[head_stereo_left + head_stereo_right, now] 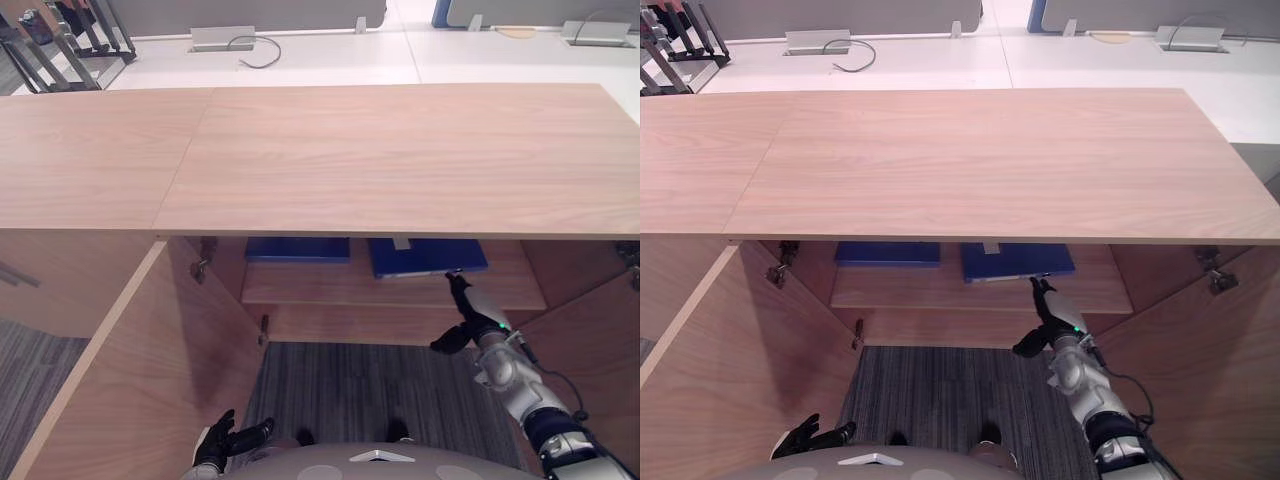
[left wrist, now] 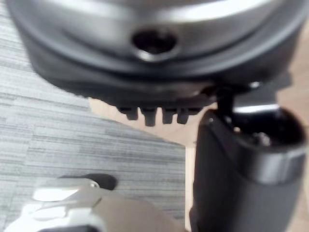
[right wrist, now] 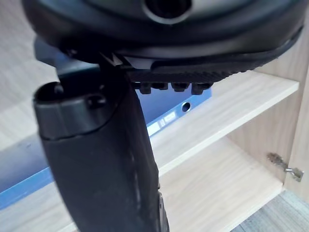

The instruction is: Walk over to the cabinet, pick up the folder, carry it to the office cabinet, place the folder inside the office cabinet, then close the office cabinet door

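Right hand [image 1: 473, 322], fingers straight and grasping nothing, reaches to the front edge of the blue folder [image 1: 425, 257] lying on the cabinet [image 1: 380, 160] shelf [image 1: 330, 288]. Placing looks not quite done; the next move calls for adjusting the folder before withdrawing and swinging the doors [image 1: 150, 380] shut. Left hand [image 1: 225, 442] hangs relaxed.

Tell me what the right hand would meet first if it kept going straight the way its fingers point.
Most likely the front edge of the blue folder lying on the right of the shelf. The right hand points straight fingers at it, fingertips near or touching it; depth is unclear.
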Tool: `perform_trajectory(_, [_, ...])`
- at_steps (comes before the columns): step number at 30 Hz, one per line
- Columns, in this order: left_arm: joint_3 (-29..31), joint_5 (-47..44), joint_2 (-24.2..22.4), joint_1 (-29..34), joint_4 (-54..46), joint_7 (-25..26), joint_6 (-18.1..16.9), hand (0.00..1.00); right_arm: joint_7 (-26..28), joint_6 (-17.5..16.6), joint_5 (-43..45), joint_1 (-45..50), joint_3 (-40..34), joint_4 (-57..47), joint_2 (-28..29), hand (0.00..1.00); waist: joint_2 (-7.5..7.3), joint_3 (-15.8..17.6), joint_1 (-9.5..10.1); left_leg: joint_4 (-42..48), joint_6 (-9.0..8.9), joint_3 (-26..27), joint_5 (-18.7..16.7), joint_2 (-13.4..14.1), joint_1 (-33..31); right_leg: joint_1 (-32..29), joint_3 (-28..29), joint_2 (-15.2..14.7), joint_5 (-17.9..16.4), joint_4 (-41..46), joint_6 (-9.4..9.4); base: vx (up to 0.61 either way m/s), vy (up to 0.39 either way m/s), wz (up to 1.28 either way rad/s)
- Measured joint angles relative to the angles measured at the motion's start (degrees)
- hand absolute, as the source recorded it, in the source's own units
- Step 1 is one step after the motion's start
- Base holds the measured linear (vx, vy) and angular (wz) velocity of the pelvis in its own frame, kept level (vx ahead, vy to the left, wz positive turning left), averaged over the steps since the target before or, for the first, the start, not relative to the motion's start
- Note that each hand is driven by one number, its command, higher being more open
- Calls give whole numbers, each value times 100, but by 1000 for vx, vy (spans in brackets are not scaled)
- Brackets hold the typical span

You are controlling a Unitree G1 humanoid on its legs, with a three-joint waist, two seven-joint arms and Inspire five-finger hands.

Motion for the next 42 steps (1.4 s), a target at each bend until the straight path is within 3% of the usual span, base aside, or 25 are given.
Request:
perform_trajectory(9, [10, -31, -43, -2, -243, 6, -105, 100, -69, 226, 645, -1120, -647, 633, -449, 100, 245, 412, -7, 178, 101, -167, 106, -191, -378, -235, -112, -180, 119, 46, 18, -61, 37, 10])
perform_trajectory(12, [11, -187, -43, -3, -358, 15, -122, 100, -71, 320, 732, -1640, -695, 874, -472, 100, 343, 703, 0, 289, 117, -173, 115, -208, -538, -375, -109, -215, 141, 144, -11, -70, 26, 4])
perform_trajectory(17, [-17, -226, -44, -6, -457, 65, -115, 100, -45, 353, 724, -2262, -408, 1125, -650, 100, 540, 1047, 73, 498, 133, -171, 129, -216, -934, -752, -76, -257, 161, 321, -48, -75, 2, 1])
perform_trajectory(22, [-131, -282, -45, -6, -478, 119, -114, 100, 18, 369, 724, -2653, -36, 1276, -658, 100, 609, 1327, 183, 676, 132, -167, 132, -208, -1246, -1091, -18, -299, 116, 589, -111, -70, -9, 1])
perform_trajectory(24, [-135, -282, -45, -17, -630, 127, -122, 100, 84, 368, 723, -2870, 193, 1260, -656, 100, 620, 1522, 194, 931, 117, -172, 96, -165, -1479, -1351, 25, -370, 20, 938, -181, -84, -5, 8])
perform_trajectory(29, [-124, -454, -50, -54, -931, 138, -118, 100, 131, 414, 734, -2966, 548, 375, -685, 100, 569, 1839, 327, 2987, 135, -97, -791, -50, -2700, -2546, 305, -657, -906, 3030, -158, -159, 30, -3])
perform_trajectory(32, [-62, -475, -74, -139, -976, 137, -103, 100, 169, 405, 736, -2999, 722, 1, -686, 100, 512, 1887, 329, 3832, 162, -114, -1107, -55, -3317, -3139, 405, -830, -1272, 3934, -123, -171, 44, 9])
perform_trajectory(42, [71, -524, -168, -290, -1136, 92, -89, 100, 258, 373, 882, -3737, 787, -96, -1040, 100, 351, 1973, 452, 5391, 163, -115, -1562, 40, -4692, -4509, 673, -994, -1746, 5417, -211, -122, 22, -2])
